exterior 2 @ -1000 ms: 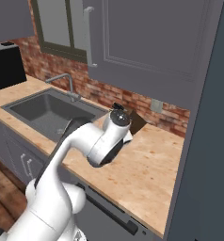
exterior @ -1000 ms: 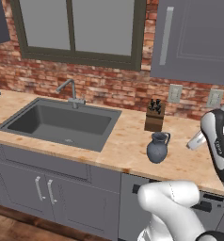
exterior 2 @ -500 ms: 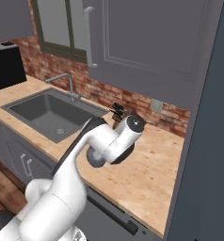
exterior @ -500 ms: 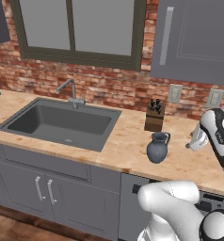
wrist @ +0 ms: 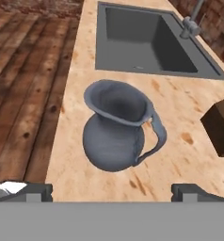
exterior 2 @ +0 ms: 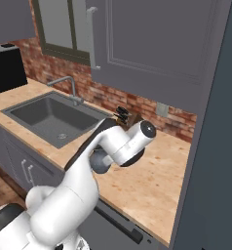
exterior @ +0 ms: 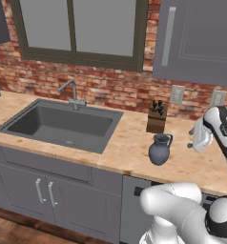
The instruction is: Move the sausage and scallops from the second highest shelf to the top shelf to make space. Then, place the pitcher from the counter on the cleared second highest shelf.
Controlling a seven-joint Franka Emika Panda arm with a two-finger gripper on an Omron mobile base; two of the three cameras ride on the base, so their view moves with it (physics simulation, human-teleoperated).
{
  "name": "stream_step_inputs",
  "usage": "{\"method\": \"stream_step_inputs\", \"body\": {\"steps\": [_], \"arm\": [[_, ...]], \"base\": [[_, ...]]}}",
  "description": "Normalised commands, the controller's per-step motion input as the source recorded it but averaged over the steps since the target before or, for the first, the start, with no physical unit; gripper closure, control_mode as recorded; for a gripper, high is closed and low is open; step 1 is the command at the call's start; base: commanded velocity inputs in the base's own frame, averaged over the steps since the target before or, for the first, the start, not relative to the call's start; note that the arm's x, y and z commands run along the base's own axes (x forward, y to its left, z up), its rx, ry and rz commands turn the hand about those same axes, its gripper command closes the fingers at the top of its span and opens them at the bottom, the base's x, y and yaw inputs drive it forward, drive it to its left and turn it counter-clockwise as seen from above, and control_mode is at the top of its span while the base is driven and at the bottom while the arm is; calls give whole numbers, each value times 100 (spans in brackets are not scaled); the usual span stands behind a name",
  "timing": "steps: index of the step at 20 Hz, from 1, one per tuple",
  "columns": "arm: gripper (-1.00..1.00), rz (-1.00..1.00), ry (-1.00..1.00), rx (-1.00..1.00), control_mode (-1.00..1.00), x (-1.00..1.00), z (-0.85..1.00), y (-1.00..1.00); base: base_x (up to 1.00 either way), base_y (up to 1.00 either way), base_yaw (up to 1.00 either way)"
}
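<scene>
**Facing the pitcher, jaws apart, nothing held**

Item 1, gripper (wrist: 112, 190): the two dark fingertips stand wide apart at the bottom of the hand view, with bare counter between them. Empty. In the left base view the hand hangs over the counter's right end.

Item 2, pitcher (wrist: 117, 131): dead ahead of the gripper and just beyond the fingertips, centred in the gap between them, not touching either. Upright on its belly, long axis vertical, flared mouth toward the camera. Loop handle (wrist: 154, 136) sticks out toward the right-hand fingertip's side. In the left base view the pitcher (exterior: 159, 149) stands near the hand, on the sink side of it. Judgement: the approach is a straight advance along the gripper's line; the handle's side is what a grasp would have to allow for.

Item 3, counter (wrist: 189, 113): light wood, carries the pitcher; its front edge runs along the left of the hand view.

Item 4, knife block (wrist: 222, 124): farther off and right of the pitcher, well apart from it.

Item 5, sink (wrist: 147, 42): farthest, beyond the pitcher, tap (wrist: 191, 23) at its far right corner.

Item 6, markings: no brand, label or legible writing on any object.
</scene>
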Motion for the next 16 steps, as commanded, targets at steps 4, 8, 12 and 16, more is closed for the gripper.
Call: {"method": "stream_step_inputs", "body": {"steps": [4,8,12,16], "arm": [[-100,7,-1,0,-100,13,0,10],[-100,9,0,0,-100,6,0,17],[-100,9,0,0,-100,7,0,23],[-100,10,0,0,-100,7,0,21]], "base": [[0,0,0],[0,0,0],[0,0,0],[0,0,0]]}}
